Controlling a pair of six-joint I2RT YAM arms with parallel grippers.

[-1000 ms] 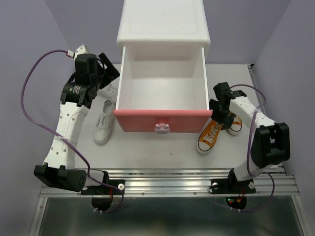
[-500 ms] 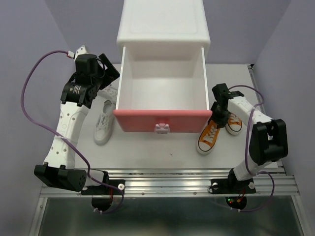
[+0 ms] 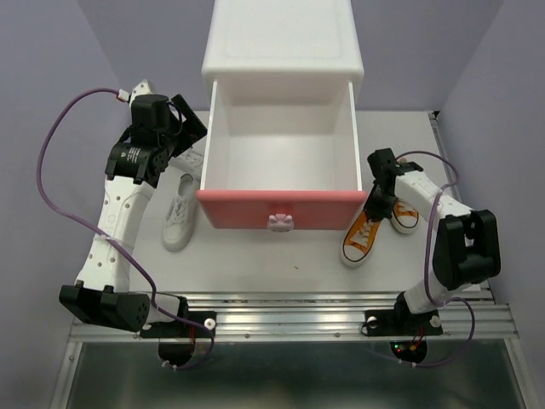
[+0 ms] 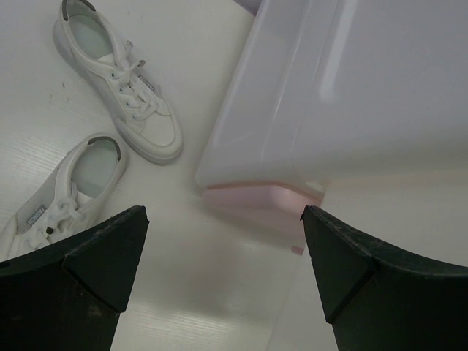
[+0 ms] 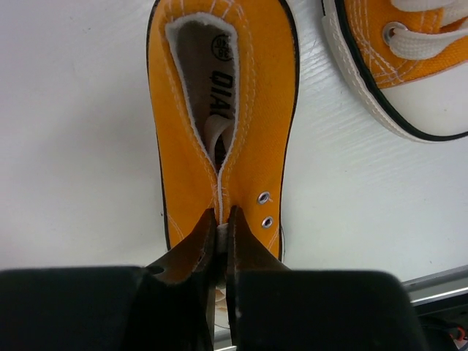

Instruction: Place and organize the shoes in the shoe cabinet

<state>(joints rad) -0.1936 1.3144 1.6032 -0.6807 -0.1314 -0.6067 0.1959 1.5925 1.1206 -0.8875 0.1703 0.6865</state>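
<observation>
Orange shoe (image 5: pixel 256 110), right hand (image 5: pixel 221 219) pinching, drawer (image 3: pixel 243 210) beside

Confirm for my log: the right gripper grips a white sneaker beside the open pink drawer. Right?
No: the right gripper grips an orange sneaker, not a white one, beside the open pink drawer; the right wrist view shows it.

The scene is lit brightly and evenly from above, and only soft, faint shadows are cast on the counter (image 3: pixel 281 256). The top view is rendered sharp. In the left wrist view the shoe cabinet (image 4: pixel 329 95) is washed out and blurred, and the left tool (image 4: pixel 223 219) is reduced to dark silhouette. In the right wrist view the orange shoe (image 5: pixel 219 95) is shown in focus, while the right tool (image 5: pixel 219 219) is rendered dark and soft.
</observation>
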